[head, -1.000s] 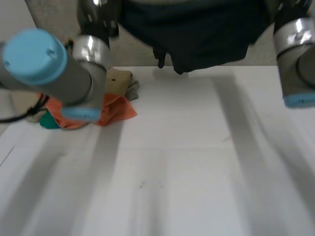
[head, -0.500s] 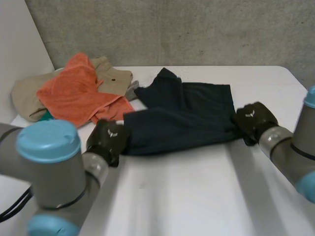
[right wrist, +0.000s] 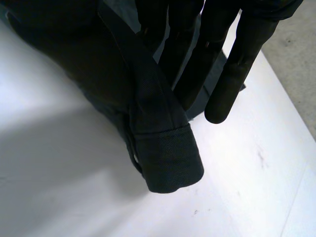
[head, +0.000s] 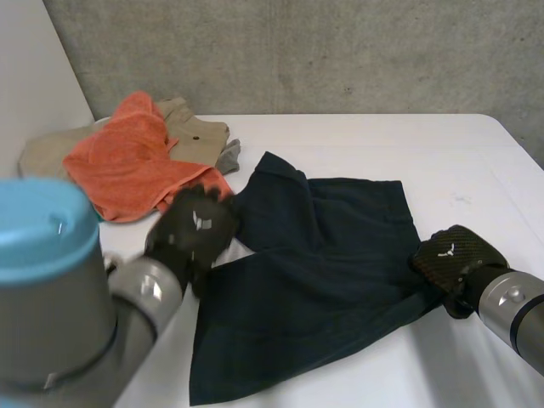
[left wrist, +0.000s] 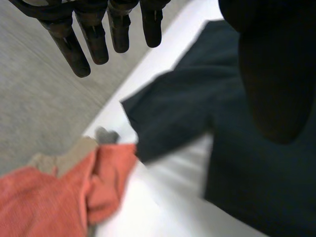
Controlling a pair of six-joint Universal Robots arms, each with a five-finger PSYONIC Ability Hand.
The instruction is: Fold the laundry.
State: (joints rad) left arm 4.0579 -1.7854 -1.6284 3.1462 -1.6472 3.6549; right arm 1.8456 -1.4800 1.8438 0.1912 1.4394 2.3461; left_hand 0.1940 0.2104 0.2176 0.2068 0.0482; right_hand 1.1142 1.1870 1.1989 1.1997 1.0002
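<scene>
One dark garment [head: 314,263] spread on the white tabletop [head: 476,153], a robot hand at either side

The left robot hand [head: 194,231] hangs released, fingers [left wrist: 94,34] straight, over the garment's edge; the right robot hand [head: 455,255] grips the opposite edge, a thick stitched hem band [right wrist: 168,158] running up between thumb and straight fingers; the cloth between them is matte and rumpled; smooth bare tabletop lies beyond the right hand; beyond the left, a nubby orange towel [head: 127,161] on beige cloth [head: 197,129].
</scene>
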